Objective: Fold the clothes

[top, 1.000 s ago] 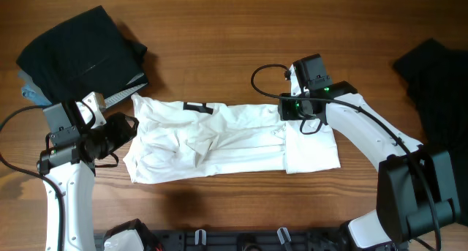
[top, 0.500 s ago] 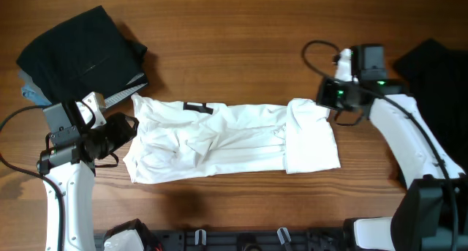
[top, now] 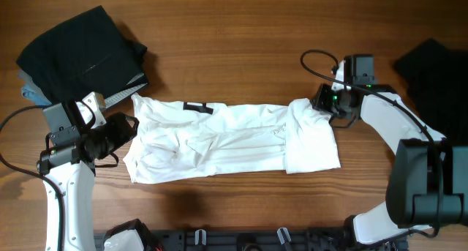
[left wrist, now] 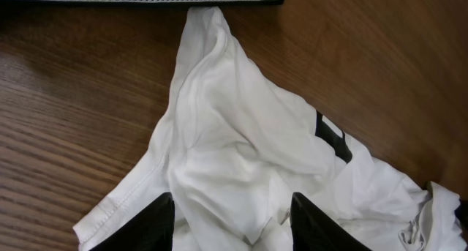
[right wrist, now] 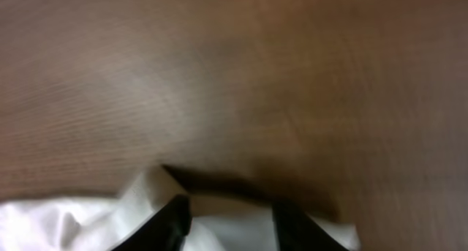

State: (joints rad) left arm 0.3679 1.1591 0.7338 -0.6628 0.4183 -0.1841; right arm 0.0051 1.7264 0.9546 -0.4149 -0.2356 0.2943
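Right end effector (top: 319, 105) back at one white T-shirt (top: 219, 145), released; left end effector (top: 130, 126) motionless above it.

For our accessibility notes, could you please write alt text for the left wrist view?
A rumpled white T-shirt with a black tag lies on a wooden table, its cloth below the two black fingertips of the left claw.

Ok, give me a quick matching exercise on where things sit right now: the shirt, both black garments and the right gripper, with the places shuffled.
Things:
1. white T-shirt
2. folded black garment
3. loose black garment
4. right gripper

Places:
a. far-left corner of the table
b. right edge of the overhead view
c. at the T-shirt's upper right corner
d. spread across the middle

Pairs: 1-d, 2-a, 3-b, 4-c
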